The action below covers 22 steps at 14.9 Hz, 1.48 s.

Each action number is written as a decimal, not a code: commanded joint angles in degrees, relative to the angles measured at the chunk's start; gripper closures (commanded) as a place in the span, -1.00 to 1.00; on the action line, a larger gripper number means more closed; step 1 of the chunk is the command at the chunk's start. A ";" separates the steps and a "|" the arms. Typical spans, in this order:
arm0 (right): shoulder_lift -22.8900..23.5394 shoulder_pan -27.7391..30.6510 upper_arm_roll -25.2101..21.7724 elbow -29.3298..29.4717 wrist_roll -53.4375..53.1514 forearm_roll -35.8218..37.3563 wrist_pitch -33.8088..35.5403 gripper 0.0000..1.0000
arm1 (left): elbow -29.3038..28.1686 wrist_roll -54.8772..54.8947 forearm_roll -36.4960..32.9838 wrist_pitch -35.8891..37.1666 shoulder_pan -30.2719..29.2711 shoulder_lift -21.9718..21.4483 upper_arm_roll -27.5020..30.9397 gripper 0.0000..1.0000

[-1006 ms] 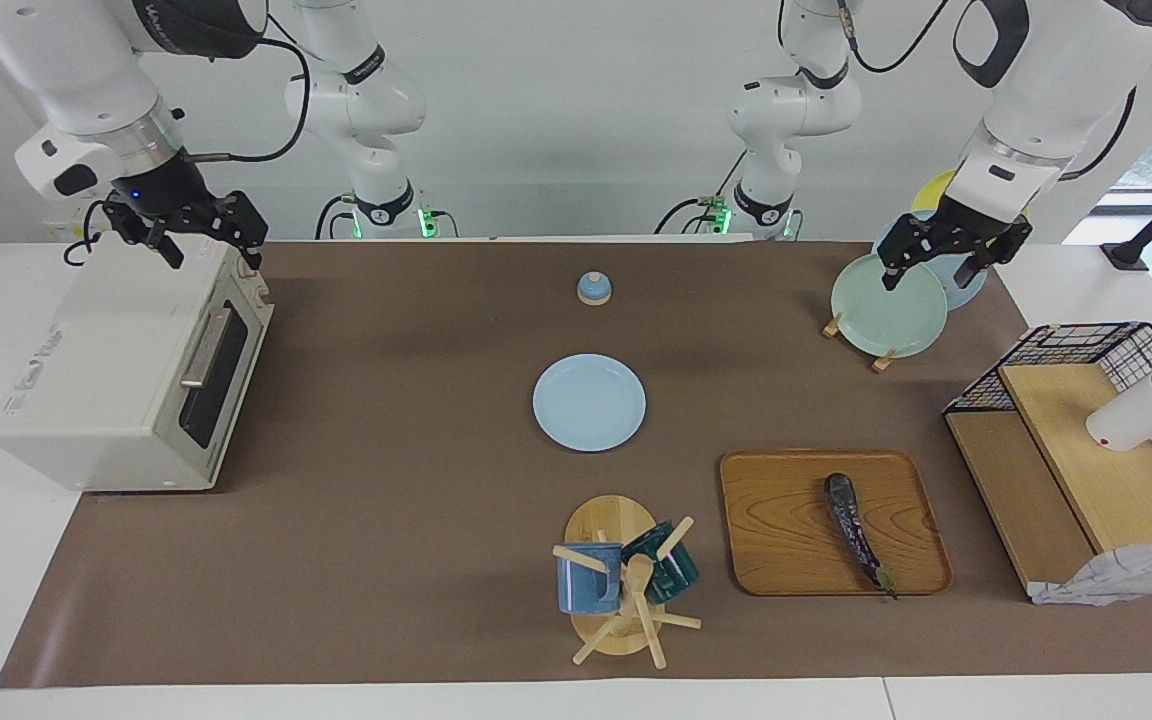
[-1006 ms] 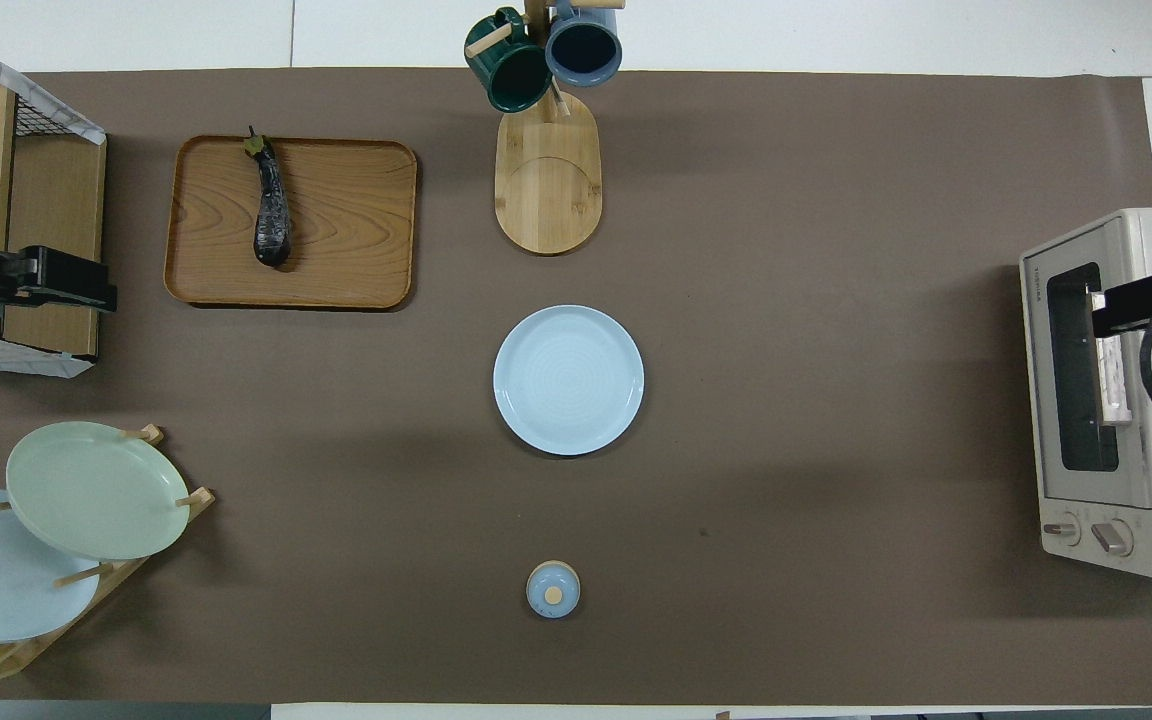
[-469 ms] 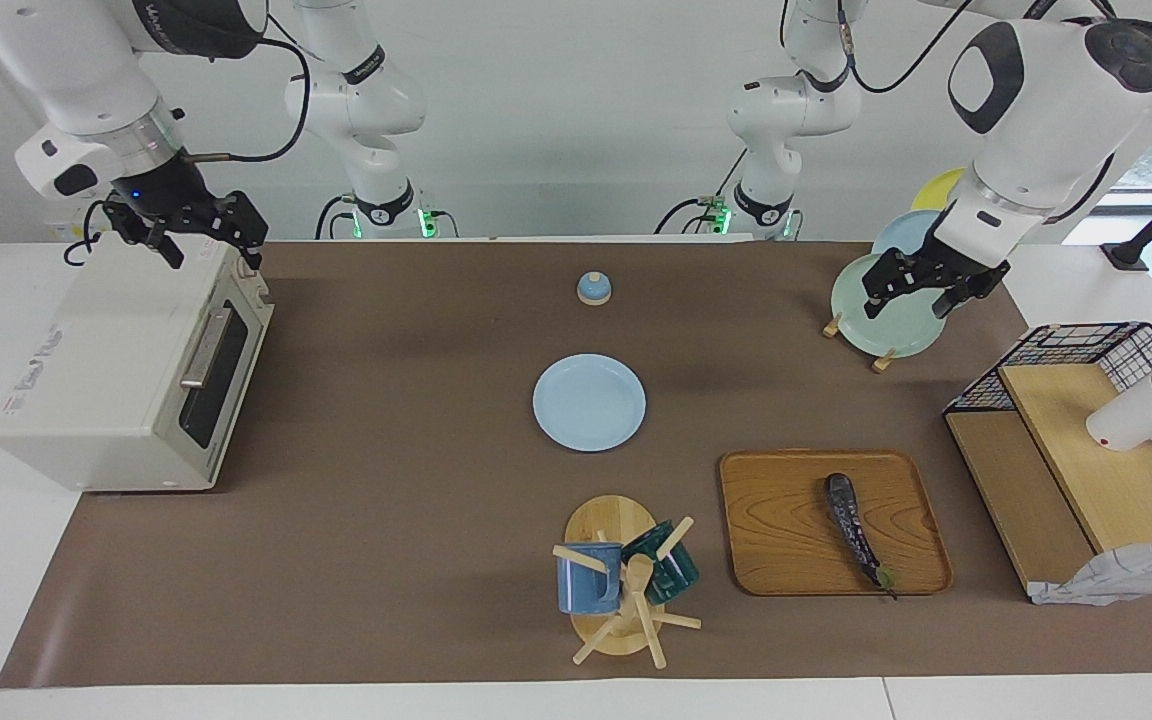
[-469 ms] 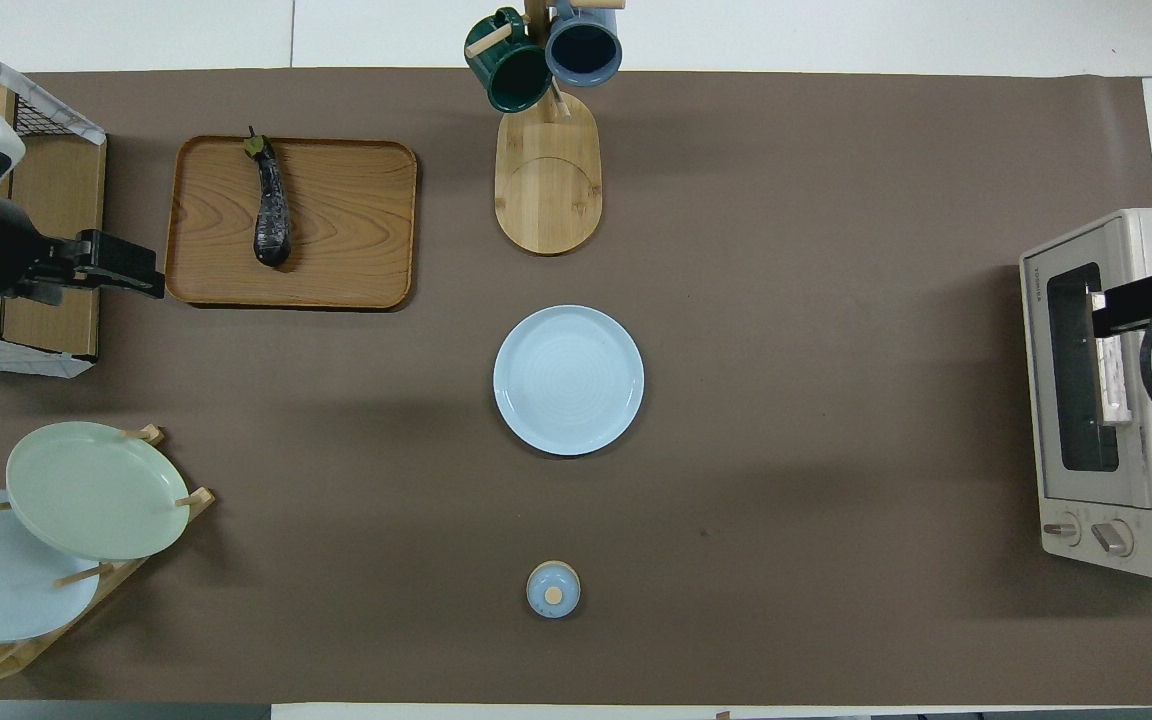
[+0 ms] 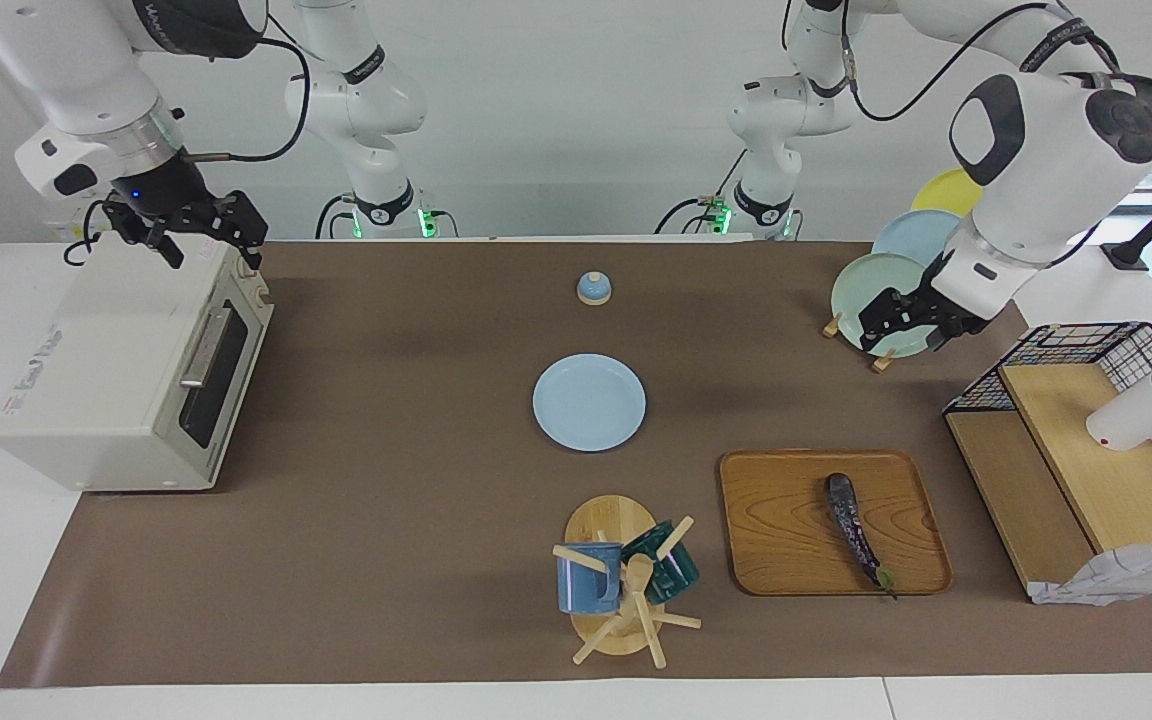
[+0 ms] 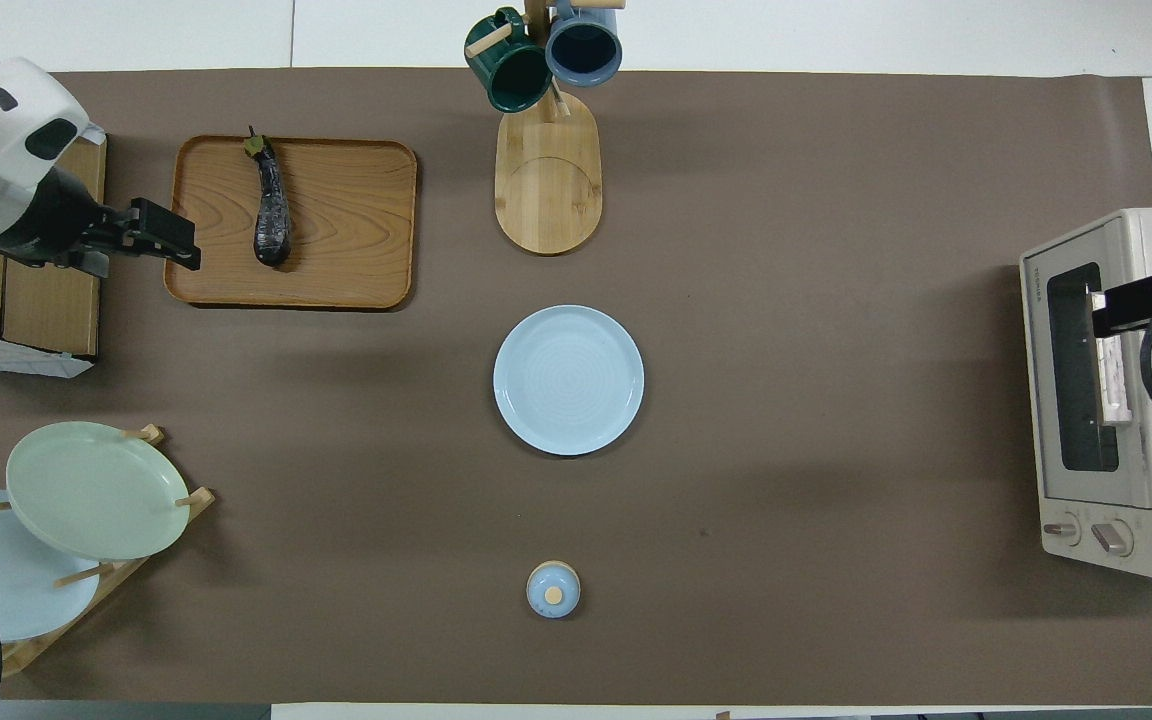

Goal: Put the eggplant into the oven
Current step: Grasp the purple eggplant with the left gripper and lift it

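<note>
The left gripper (image 5: 904,322), fingers open, hangs above the tabletop near the wooden tray (image 5: 786,540), approaching the eggplant (image 5: 854,528). Next it must descend and grasp it. The right gripper (image 5: 198,232) waits open over the closed oven (image 5: 126,370).

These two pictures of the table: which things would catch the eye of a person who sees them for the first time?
Probably the long dark purple eggplant, lying alone on the brown wooden tray toward the left arm's end of the table. Next, the boxy off-white toaster oven at the right arm's end, its dark glass door shut, with the right gripper open above it. The left gripper, also open, hangs near the edge of the wooden tray.
</note>
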State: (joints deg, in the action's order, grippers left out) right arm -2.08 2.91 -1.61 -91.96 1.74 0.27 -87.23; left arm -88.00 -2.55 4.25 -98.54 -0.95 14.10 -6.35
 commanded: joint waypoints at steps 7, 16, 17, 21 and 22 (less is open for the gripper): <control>-0.91 0.44 0.56 -0.85 0.90 -1.24 0.66 -1.00 | 3.88 0.09 0.05 -13.25 2.09 14.18 -0.51 -1.00; -1.96 0.78 0.65 -3.74 1.42 -1.33 -1.97 0.90 | 4.08 2.63 -7.07 -23.53 3.24 21.06 -0.60 -1.00; -2.57 0.87 0.56 -5.58 1.34 -1.33 -4.06 1.00 | 2.68 2.63 -7.07 -24.85 3.23 20.71 -0.51 -1.00; -5.30 0.96 0.38 -14.63 1.16 -0.37 -12.50 1.00 | 1.26 2.72 -7.68 -25.56 3.50 20.53 -0.42 -1.00; -5.82 1.05 0.30 -16.04 1.16 -0.27 -13.30 1.00 | 0.73 2.63 -7.68 -25.65 3.50 20.45 -0.42 -1.00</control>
State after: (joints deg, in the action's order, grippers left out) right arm -4.60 3.25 -1.39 -102.05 1.74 0.27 -97.02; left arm -85.33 -0.12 -1.94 -122.63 2.07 35.44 -7.12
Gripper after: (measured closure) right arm 0.780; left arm 0.000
